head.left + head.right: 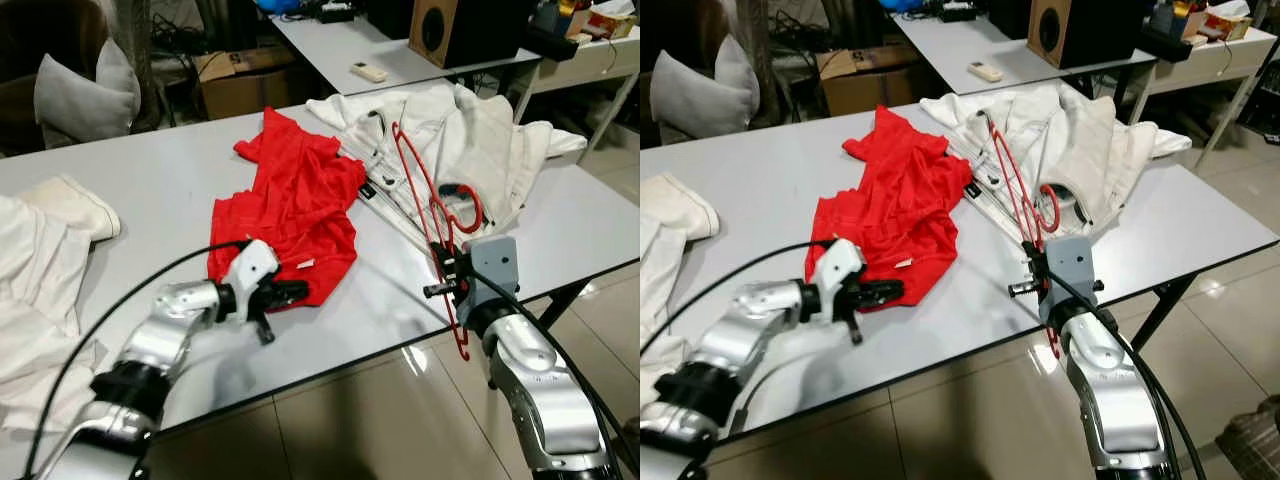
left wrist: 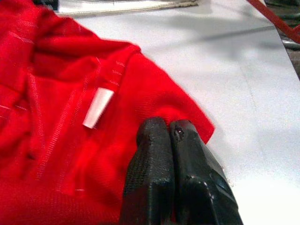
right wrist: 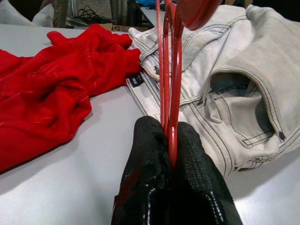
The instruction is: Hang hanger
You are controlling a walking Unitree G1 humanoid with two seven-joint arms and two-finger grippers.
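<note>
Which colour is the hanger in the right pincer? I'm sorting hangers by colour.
Red; the hanger shows best in the right wrist view, clamped in the right pincer.

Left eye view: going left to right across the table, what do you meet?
White cloth → left hand, shut on the red shirt → red hanger, held in the right hand → white jeans.
</note>
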